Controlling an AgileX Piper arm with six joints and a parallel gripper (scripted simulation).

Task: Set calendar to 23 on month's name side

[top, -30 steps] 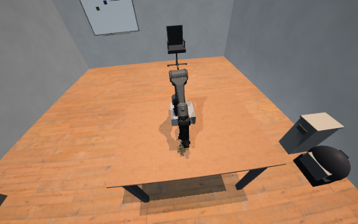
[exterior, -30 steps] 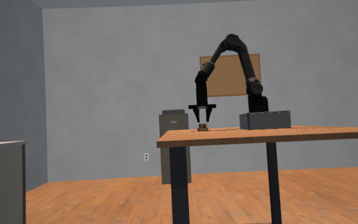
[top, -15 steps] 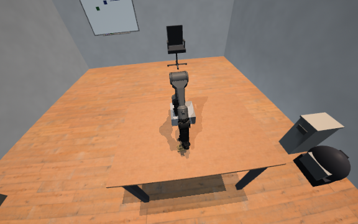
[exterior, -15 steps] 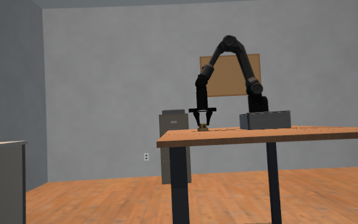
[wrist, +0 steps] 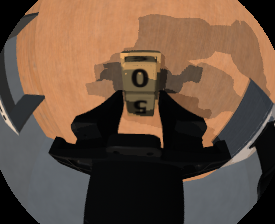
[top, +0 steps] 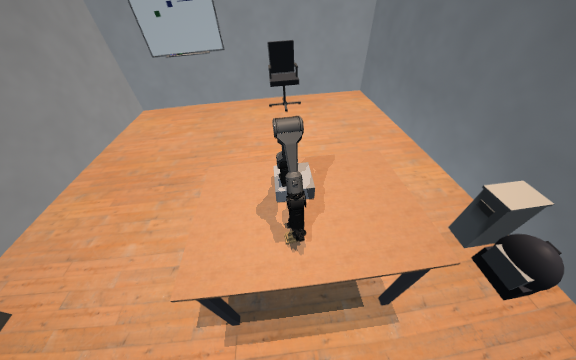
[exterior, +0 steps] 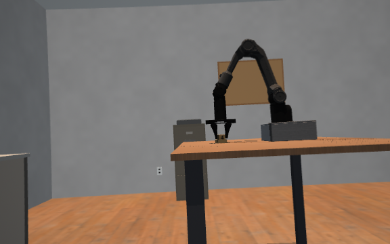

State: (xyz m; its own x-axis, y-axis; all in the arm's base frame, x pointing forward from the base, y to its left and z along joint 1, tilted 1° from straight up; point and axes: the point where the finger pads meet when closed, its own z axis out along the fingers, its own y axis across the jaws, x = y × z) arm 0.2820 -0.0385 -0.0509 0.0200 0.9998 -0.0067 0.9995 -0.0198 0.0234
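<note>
The small tan calendar (top: 290,237) stands on the table below the arm. In the wrist view, a tan face with a dark 0 (wrist: 139,78) shows, and a face with an upside-down 5 (wrist: 139,106) lies directly below it in the picture. I cannot tell whether these belong to one cube or two. In the exterior view, a cube (exterior: 221,137) with a dark mark rises above the low tray (exterior: 217,141). The month's name cannot be read. My gripper (exterior: 221,137) (wrist: 141,97) is open, pointing down, with fingers on either side of the tan blocks. The tray floor is hidden.
The wooden table (top: 358,220) (exterior: 283,147) carries the arm's grey base block (top: 309,181) (exterior: 293,131), which stands behind the calendar. The table's front edge (top: 318,287) lies beyond the calendar from the base. A cabinet and a dark rounded object stand off to the right.
</note>
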